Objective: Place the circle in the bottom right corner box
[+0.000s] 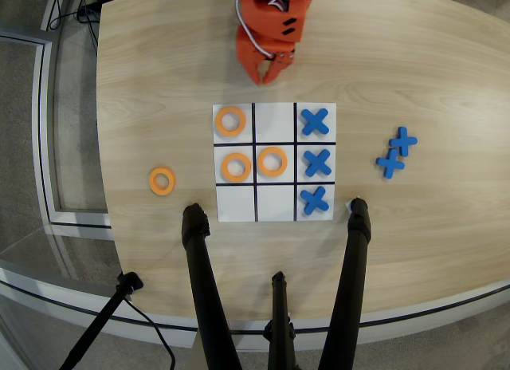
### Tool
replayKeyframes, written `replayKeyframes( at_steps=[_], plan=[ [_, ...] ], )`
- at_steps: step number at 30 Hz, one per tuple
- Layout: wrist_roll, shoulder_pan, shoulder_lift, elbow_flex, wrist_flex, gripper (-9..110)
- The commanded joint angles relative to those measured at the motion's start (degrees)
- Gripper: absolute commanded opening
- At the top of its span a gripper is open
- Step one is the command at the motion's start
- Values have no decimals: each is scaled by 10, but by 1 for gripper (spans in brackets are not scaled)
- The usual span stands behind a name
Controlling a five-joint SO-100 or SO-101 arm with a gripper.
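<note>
The white nine-cell board (pixel 275 202) lies mid-table in the overhead view. Orange rings sit in its top left cell (pixel 230 121), middle left cell (pixel 236 167) and centre cell (pixel 272 161). A fourth orange ring (pixel 162 181) lies loose on the table left of the board. Blue crosses fill the right column, so the view's bottom right corner cell (pixel 331 201) holds a cross (pixel 315 200). The bottom left corner cell (pixel 236 202) is bare. My orange gripper (pixel 268 73) is low over the table just beyond the board's top edge, looks shut and holds nothing.
Two spare blue crosses (pixel 396 153) lie on the table right of the board. Black tripod legs (pixel 199 290) (pixel 351 282) rise over the near table edge below the board. The wooden table's curved edge runs along the left side.
</note>
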Motion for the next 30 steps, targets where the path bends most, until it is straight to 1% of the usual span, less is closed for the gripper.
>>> replayKeyframes(
  at_steps=[1,5,7,8,12,30],
  plan=[
    [3,208,13,33,3,0],
    [3,552,20,33,-1,0],
    [3,666,20,33,-1,0],
    [3,696,20,33,-1,0],
    [3,750,20,33,-1,0],
    [3,749,18,33,0,0]
  ],
)
